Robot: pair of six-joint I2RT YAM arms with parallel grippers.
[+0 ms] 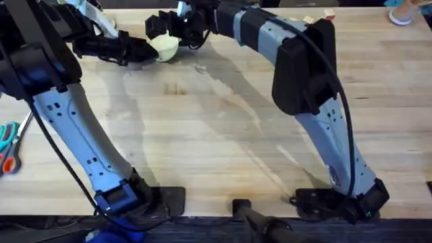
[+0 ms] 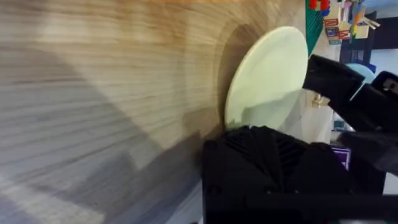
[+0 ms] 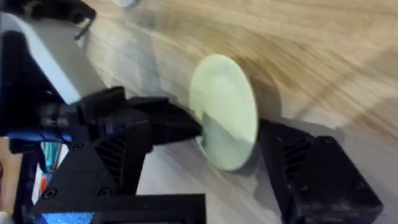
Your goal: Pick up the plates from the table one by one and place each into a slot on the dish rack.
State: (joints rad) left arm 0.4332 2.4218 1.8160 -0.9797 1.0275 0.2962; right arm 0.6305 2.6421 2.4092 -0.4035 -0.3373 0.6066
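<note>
A cream-white plate point(image 1: 165, 47) is tilted up on edge at the far left of the table point(image 1: 223, 128). My left gripper point(image 1: 143, 51) is shut on its rim. In the left wrist view the plate point(image 2: 267, 81) rises from behind my black finger point(image 2: 267, 168). My right gripper point(image 1: 163, 30) reaches across from the right and stands open around the same plate point(image 3: 221, 93), one finger point(image 3: 168, 124) on each side of it. The dish rack is out of view.
Scissors point(image 1: 8, 145) with teal and orange handles lie at the table's left edge. A pale blue and white object point(image 1: 405, 13) sits at the far right corner. A green board point(image 2: 314, 25) with coloured pieces shows beyond the plate. The right arm's links span the table's middle.
</note>
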